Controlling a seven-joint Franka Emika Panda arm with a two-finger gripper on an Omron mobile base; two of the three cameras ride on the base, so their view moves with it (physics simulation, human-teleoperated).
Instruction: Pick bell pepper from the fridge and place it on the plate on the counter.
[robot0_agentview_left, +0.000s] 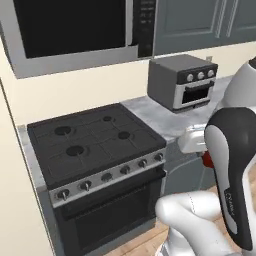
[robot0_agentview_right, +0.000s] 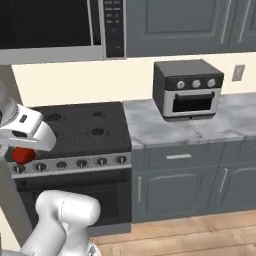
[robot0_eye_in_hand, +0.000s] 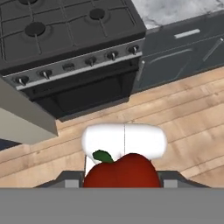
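Hand view: bell pepper (robot0_eye_in_hand: 121, 170) in hand (robot0_eye_in_hand: 120, 181).

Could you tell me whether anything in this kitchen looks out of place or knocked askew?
Nothing stands out. The toaster oven sits squarely on the counter, the stove looks tidy, and the hand holds the bell pepper above the wooden floor.

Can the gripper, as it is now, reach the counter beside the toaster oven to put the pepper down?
Probably yes: the gripper holds the bell pepper, and the counter beside the toaster oven looks bare.
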